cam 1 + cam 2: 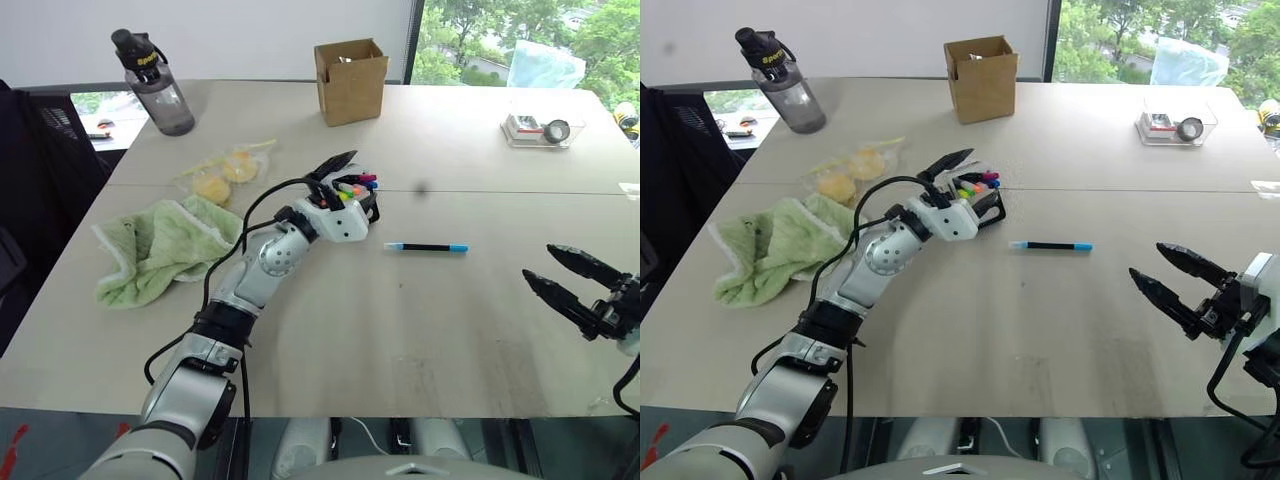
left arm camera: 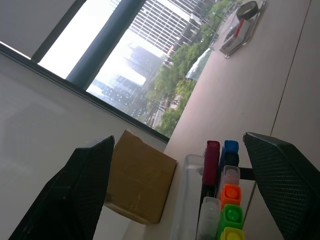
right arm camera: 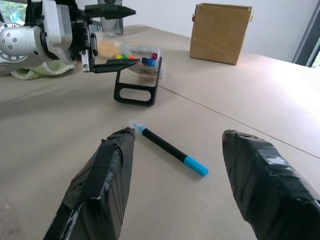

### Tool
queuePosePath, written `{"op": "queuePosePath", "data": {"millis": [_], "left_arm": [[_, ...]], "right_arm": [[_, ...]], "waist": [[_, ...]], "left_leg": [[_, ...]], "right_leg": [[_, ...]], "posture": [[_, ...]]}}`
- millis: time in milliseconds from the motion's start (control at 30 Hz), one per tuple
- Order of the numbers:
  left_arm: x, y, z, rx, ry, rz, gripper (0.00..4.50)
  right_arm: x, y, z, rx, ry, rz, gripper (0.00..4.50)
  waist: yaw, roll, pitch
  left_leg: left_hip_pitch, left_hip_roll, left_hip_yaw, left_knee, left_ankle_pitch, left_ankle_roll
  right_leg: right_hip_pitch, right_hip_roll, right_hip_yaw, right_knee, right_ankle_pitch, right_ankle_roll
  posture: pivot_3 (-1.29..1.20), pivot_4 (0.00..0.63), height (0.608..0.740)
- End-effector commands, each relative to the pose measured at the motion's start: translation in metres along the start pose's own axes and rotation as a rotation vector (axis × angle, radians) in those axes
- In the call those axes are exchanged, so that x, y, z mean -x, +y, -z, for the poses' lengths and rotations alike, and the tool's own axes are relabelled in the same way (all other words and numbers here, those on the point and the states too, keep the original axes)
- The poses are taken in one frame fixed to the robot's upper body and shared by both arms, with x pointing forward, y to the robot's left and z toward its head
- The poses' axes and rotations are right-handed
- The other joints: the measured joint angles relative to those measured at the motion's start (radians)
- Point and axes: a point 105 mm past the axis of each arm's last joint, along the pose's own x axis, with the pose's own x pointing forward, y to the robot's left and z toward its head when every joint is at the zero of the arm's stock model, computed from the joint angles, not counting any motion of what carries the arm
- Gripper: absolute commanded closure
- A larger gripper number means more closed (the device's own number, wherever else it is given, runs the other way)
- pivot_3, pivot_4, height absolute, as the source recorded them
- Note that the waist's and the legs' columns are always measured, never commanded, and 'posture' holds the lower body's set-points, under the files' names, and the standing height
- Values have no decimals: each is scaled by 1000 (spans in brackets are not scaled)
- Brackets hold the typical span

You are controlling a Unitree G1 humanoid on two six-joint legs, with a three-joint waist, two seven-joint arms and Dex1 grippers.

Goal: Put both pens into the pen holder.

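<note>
Reaching over pen holder (image 1: 978,196), left fingers (image 1: 945,160) spread, rt arm raised.

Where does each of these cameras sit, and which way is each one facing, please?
Head views: look forward and down over the table; both arms show.
Left wrist view: along the open left tool at the pen holder and cardboard box.
Right wrist view: along the open right tool at the blue-ended pen.
Shared: pen holder, box.

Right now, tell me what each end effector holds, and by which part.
Nothing. The left end effector is open at the pen holder; the right end effector is open, empty.
</note>
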Motion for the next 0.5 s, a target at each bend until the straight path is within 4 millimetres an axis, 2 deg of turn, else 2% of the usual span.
{"op": "queuePosePath", "data": {"millis": [33,67,133,200,267,333,433,500], "left_arm": [[0,13,-13,77,-80,-28,31],[1,13,-14,162,-90,-30,31],[4,18,-16,437,-109,-72,31],[11,9,-17,615,-121,31,31],[32,-13,-30,724,-162,293,31],[60,-23,-33,811,-140,497,31],[91,-16,-34,913,-74,641,31],[110,-7,-47,1024,-87,728,31]], "right_arm": [[-8,1,2,48,20,-21,1498],[-12,1,6,58,37,-33,1498],[-23,3,16,80,71,-82,1498],[-36,-1,26,101,110,-99,1498],[-50,-10,33,90,127,-82,1498],[-63,-19,39,70,152,-79,1498],[-79,-30,48,97,183,-134,1498],[-92,-37,57,73,195,-151,1498]], "waist": [[-1,0,0],[-1,0,0],[-3,0,0],[-5,0,0],[-13,1,0],[-26,1,0],[-26,2,0],[-26,1,0]], "left_leg": [[0,0,0,0,0,0],[0,0,0,0,0,0],[0,0,0,0,0,0],[0,0,1,1,0,0],[1,0,1,1,2,-4],[2,1,2,0,3,-5],[2,3,2,0,3,-5],[3,3,2,0,3,-5]], "right_leg": [[0,-1,0,0,0,0],[0,-1,0,0,0,0],[0,-1,0,0,0,0],[0,-2,0,0,0,0],[0,-1,0,1,0,0],[0,1,1,2,0,0],[0,6,1,2,0,0],[0,7,2,1,0,0]], "posture": [[0,150,736],[0,150,736],[0,150,736],[0,150,736],[0,150,736],[0,150,736],[0,150,736],[0,150,736]]}}
